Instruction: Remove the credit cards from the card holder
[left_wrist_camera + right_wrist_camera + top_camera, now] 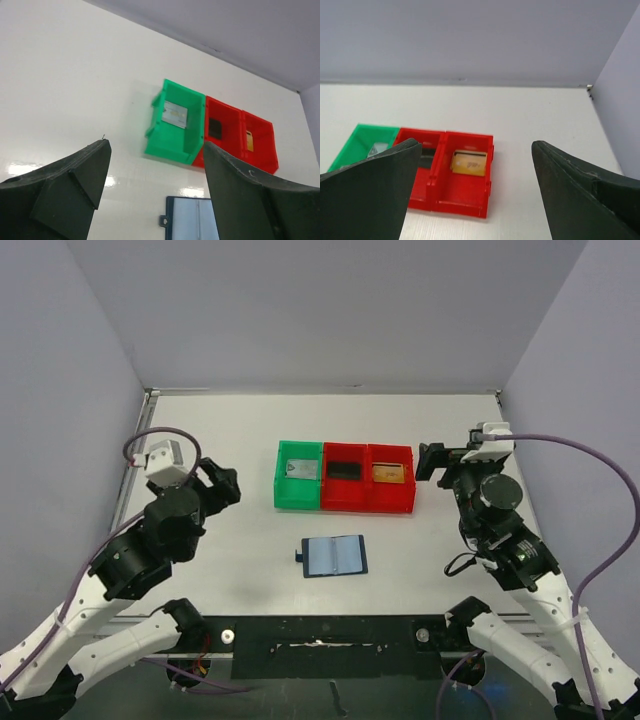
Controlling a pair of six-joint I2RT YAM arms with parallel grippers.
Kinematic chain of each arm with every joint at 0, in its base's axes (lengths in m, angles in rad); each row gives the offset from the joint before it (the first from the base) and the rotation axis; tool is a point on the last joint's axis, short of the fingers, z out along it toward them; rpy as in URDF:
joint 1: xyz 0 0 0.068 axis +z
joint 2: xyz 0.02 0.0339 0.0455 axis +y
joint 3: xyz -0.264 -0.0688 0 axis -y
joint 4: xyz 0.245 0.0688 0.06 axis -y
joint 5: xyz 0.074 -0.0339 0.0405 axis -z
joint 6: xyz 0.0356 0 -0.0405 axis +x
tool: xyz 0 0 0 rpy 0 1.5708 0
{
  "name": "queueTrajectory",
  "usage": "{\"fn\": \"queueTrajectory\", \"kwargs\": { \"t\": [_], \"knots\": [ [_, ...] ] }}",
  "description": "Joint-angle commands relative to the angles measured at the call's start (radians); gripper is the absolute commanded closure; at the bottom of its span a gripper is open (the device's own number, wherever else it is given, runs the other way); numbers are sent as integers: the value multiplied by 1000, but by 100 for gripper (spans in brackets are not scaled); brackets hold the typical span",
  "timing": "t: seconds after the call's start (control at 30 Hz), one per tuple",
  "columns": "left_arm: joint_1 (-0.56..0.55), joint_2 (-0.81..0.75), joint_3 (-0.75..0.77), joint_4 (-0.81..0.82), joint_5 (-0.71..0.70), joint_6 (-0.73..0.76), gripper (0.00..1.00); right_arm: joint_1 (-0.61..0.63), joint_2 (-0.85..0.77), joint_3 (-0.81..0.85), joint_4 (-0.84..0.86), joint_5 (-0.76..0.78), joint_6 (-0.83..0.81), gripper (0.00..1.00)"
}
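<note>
from the top camera i see the card holder (334, 557) lying open and flat on the desk (230, 430), toward the middle of the near edge, its short tab pointing at the left edge. beyond it and apart from it, three trays sit in a touching row around mid-desk: a green tray (283, 485) on the left with the silver-grey card (301, 470) in it, a middle red tray (344, 502) with the black card (345, 470), and a right red tray (391, 505) with the gold-orange card (389, 474). the left gripper (224, 484) hangs well left of the trays, the right gripper (431, 462) just beside the right red tray. on my left wrist camera the fingers (75, 175) stand spread wide, released, the green tray and the holder's tab corner showing between them. on my right wrist camera the fingers (375, 175) are likewise spread and holding nothing, with the gold-orange card flat in its tray below.
</note>
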Motion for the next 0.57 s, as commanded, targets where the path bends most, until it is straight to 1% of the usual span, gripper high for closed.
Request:
{"fn": "queueTrajectory", "kwargs": {
  "t": [0.0, 0.07, 0.23, 0.37, 0.53],
  "knots": [
    [5, -42, 55, -179, -249, -4, 26, 1, 53, 141, -82, 96, -15, 3],
    [4, -46, 62, -209, -310, -11, 26, 1, 66, 152, -121, 87, 57, 2],
    [4, -18, 98, -250, -393, -23, 26, 1, 67, 156, -149, 96, 83, 2],
    [4, -3, 109, -213, -402, 9, 25, 1, 35, 181, -189, 122, 123, 2],
    [5, 9, 93, -124, -400, 104, 25, 0, -59, 139, -187, 171, 141, 2]
  ]
}}
